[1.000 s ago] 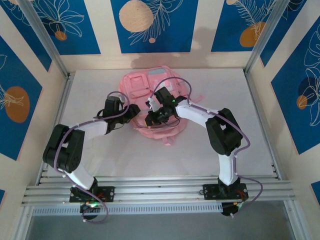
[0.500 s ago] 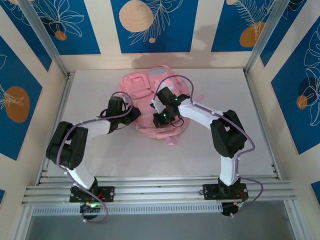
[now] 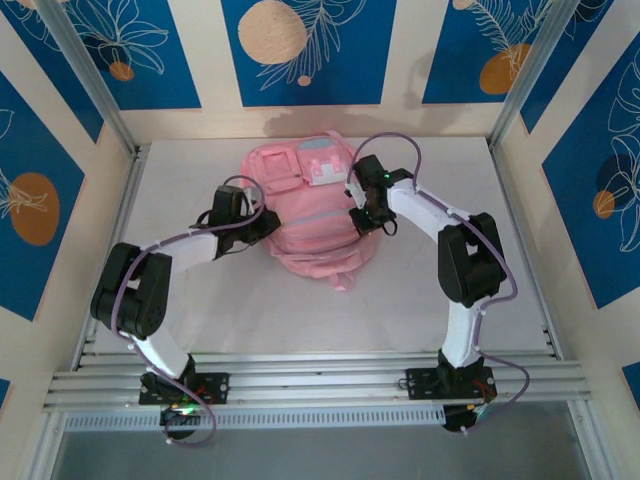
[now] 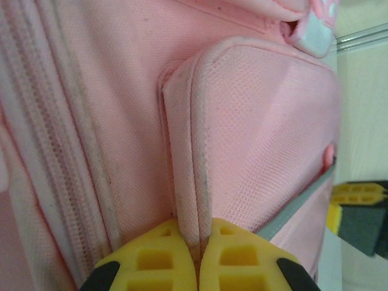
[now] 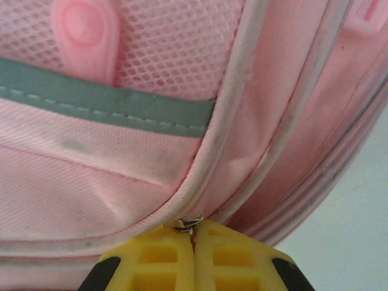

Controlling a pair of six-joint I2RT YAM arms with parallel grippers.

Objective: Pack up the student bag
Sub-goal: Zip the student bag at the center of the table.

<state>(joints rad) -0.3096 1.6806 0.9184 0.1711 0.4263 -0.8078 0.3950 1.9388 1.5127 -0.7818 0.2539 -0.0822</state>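
The pink student bag (image 3: 308,215) lies on the white table, its pale label end toward the back wall. At the bag's left side, my left gripper (image 3: 266,224) is shut, and in the left wrist view its yellow fingers (image 4: 163,257) pinch the piped pink edge (image 4: 188,182) of a mesh pocket. On the bag's right side, my right gripper (image 3: 359,207) is shut too. Its wrist view shows the yellow fingertips (image 5: 233,251) clamped on a small metal zipper pull (image 5: 191,222) at the bag's pink seam, below a grey-green trim band (image 5: 109,103).
A loose pink strap (image 3: 340,276) trails off the bag's near edge. Aluminium rails (image 3: 120,230) and patterned walls enclose the table (image 3: 440,170) on three sides. The right gripper's yellow and dark body (image 4: 361,212) shows past the bag in the left wrist view.
My right gripper has travelled from the middle front of the bag round to its right side, toward the back. The left gripper has closed on the bag's left side.
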